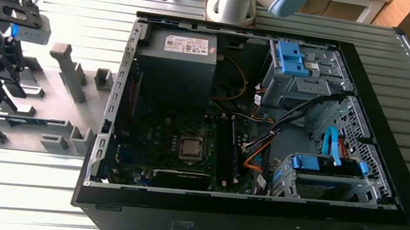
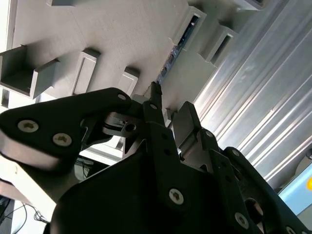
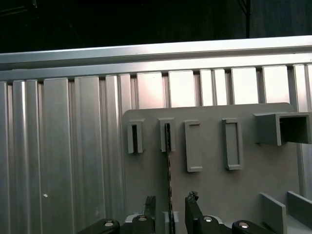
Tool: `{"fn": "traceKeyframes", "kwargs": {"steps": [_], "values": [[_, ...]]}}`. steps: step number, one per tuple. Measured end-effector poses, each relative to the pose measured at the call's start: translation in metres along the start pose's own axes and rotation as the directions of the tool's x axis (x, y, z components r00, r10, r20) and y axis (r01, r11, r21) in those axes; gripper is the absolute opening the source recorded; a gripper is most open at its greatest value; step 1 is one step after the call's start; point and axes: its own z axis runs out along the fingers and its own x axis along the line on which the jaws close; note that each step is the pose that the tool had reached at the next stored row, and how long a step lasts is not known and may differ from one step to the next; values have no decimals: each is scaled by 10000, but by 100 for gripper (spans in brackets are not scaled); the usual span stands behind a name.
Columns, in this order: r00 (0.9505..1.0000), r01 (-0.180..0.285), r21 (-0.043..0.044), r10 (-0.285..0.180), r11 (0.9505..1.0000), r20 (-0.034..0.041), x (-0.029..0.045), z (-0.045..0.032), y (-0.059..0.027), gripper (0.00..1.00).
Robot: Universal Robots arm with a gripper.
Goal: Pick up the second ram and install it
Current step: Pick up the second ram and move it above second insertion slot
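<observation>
The end effector (image 3: 170, 201) hangs over the grey fixture plate (image 3: 214, 190) at the exterior view's left, beside the open computer case (image 1: 254, 220) on the ribbed table (image 1: 7, 183). Its fingers (image 3: 191, 208) are spread apart, one on each side of the ram (image 3: 169, 161), with a gap showing on both sides. The ram (image 2: 168, 61) stands on edge in a slotted block of the plate, and its near end reaches between the fingertips.

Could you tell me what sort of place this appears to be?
Probably a robotics lab or assembly test cell: an open computer case on a slatted metal table, a grey fixture plate beside it.
</observation>
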Motion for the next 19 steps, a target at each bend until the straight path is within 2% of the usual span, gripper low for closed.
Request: {"fn": "traceKeyframes", "kwargs": {"steps": [16, 19], "values": [[10000, 0, 0, 0, 10000, -1, 7, 248, 48, 37], [10000, 0, -1, 0, 10000, -3, 7, 272, 48, 37]]}}
